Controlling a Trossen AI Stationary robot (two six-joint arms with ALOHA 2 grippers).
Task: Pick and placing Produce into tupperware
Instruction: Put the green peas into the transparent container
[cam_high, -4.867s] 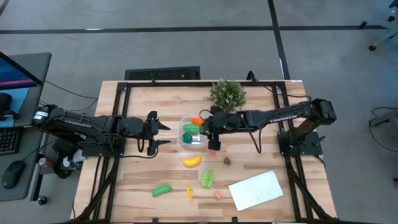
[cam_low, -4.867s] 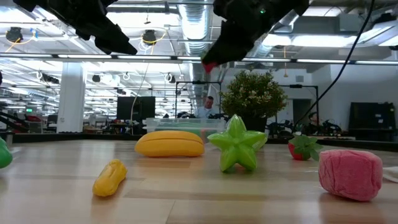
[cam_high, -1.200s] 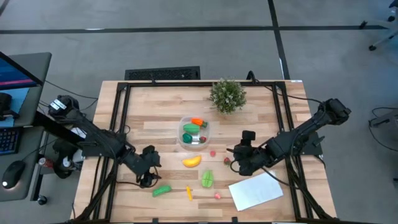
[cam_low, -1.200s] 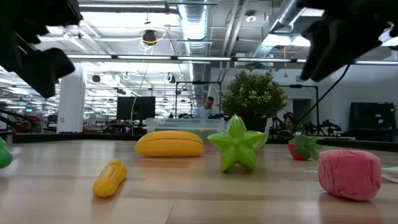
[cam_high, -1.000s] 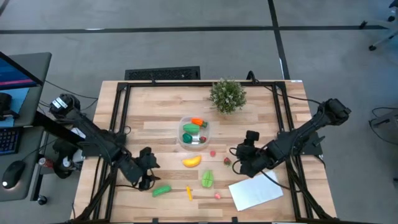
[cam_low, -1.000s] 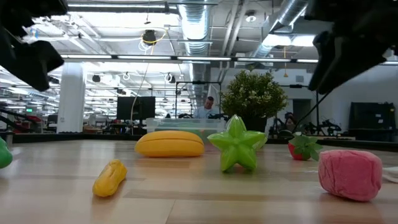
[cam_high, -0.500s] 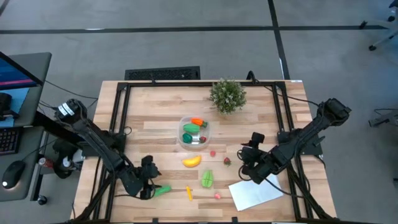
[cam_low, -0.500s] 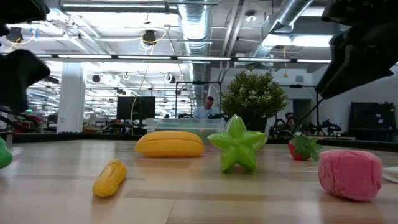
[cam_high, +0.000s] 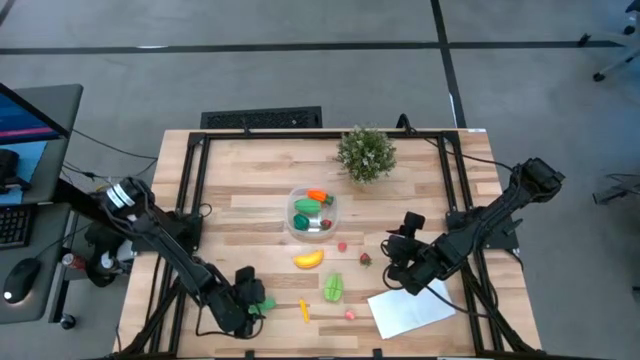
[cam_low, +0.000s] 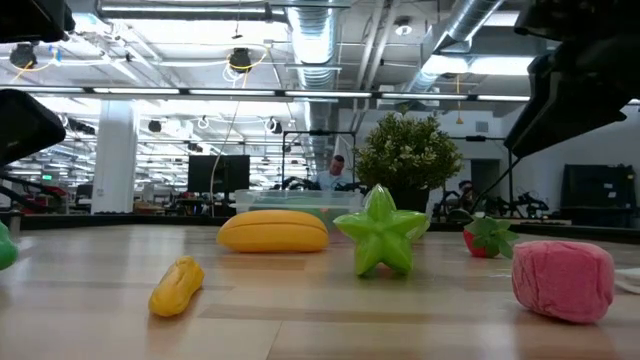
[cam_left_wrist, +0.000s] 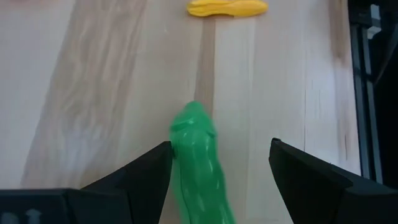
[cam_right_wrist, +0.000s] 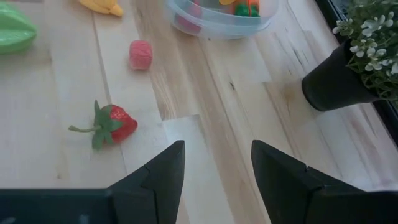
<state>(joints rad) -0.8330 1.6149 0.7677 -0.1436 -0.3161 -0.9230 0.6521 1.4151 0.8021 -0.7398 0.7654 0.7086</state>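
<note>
Now the left gripper (cam_left_wrist: 217, 180), jaws spread, has been lowered astride the green pod (cam_left_wrist: 199, 165), lower left; right gripper (cam_right_wrist: 214, 171) parted, empty. Pickup seems imminent.

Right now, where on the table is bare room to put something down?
Bare wood lies left of the tupperware and between the potted plant and the right gripper. It is crowded from the banana down to the white sheet.

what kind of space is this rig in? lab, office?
Looks like a large open lab or workshop: exposed ceiling ducts and strip lights, concrete floor, and a monitor and keyboard desk beside the wooden table.
</note>
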